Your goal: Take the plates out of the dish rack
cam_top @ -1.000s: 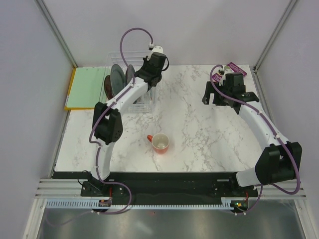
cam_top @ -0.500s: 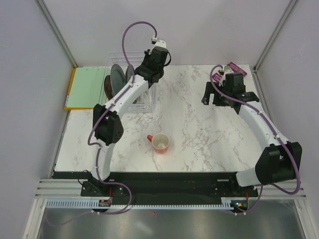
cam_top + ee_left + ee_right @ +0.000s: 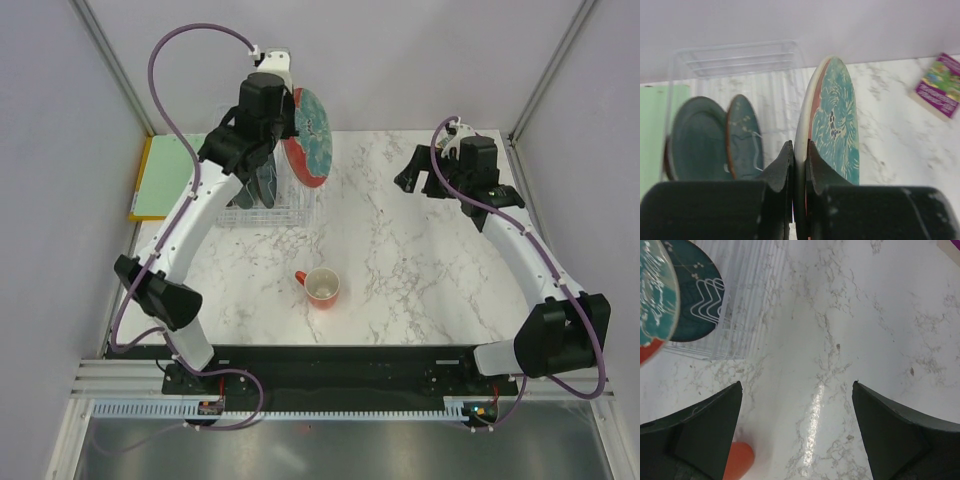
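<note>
My left hand (image 3: 799,150) is clamped on the rim of the red-and-teal plate (image 3: 837,125), holding it on edge, high over the right end of the rack (image 3: 288,207). A teal plate (image 3: 695,140) and a brown-rimmed plate (image 3: 744,137) stand in the slots. My right hand (image 3: 796,390) hovers over the marble surface (image 3: 840,315), fingers wide apart, gripping nothing.

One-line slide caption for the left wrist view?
Left gripper clamps the red-and-teal plate upright by its rim; grey-teal plate and brown-rimmed plate stand in the dish rack behind.
</note>
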{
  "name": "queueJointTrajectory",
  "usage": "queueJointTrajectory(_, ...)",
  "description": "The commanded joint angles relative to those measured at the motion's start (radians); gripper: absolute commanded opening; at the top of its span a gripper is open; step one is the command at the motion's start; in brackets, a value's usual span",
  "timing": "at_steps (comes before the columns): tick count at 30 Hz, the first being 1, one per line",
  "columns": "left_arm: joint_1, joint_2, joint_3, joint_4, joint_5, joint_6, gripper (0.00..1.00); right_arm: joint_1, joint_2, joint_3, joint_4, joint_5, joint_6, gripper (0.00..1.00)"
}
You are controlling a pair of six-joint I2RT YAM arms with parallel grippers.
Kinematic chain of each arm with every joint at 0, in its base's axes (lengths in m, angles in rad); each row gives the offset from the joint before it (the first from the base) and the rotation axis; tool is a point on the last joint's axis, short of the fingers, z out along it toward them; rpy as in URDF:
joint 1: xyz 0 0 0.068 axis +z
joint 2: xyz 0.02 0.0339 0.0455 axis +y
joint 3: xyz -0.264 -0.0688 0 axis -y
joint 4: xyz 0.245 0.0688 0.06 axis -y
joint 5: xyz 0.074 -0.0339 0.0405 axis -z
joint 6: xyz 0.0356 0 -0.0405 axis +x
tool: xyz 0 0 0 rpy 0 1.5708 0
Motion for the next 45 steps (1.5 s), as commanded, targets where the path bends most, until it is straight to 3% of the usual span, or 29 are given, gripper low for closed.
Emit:
queueJointTrajectory(1, 0.011, -0.076, -0.053, 0.115, 0.297, -0.227, 0.02, -0.006, 0.005, -0.003, 0.17, -0.117, 0.093, 0.98)
queueJointTrajectory(9, 0.021, -0.13, -0.336, 0.383, 0.574, -0.425, 0.02, -0.009, 0.072, -0.068, 0.437, -0.308, 0.255, 0.98)
queueJointTrajectory(17, 0.061, -0.183, -0.508, 0.661, 0.704, -0.569, 0.02, -0.033, 0.097, -0.119, 0.451, -0.333, 0.289, 0.98)
queueJointTrajectory(24, 0.106, -0.249, -0.622, 0.767, 0.736, -0.621, 0.02, -0.101, 0.097, -0.187, 0.481, -0.384, 0.32, 0.98)
queueJointTrajectory(27, 0.123, -0.254, -0.647, 0.801, 0.77, -0.657, 0.02, -0.11, 0.106, -0.223, 0.581, -0.457, 0.398, 0.98)
queueJointTrajectory(31, 0.132, -0.226, -0.679, 0.891, 0.816, -0.738, 0.02, -0.107, 0.146, -0.285, 0.924, -0.572, 0.608, 0.98)
queueJointTrajectory(37, 0.133, -0.19, -0.711, 0.956, 0.858, -0.799, 0.02, -0.109, 0.215, -0.305, 1.161, -0.632, 0.762, 0.98)
queueJointTrajectory(38, 0.133, -0.186, -0.714, 0.956, 0.859, -0.799, 0.02, -0.107, 0.218, -0.306, 1.167, -0.635, 0.771, 0.94)
queueJointTrajectory(43, 0.132, -0.174, -0.717, 0.956, 0.856, -0.795, 0.02, -0.107, 0.229, -0.308, 1.186, -0.668, 0.776, 0.55)
queueJointTrajectory(45, 0.133, -0.167, -0.716, 0.959, 0.856, -0.795, 0.02, -0.107, 0.238, -0.309, 1.202, -0.683, 0.794, 0.54)
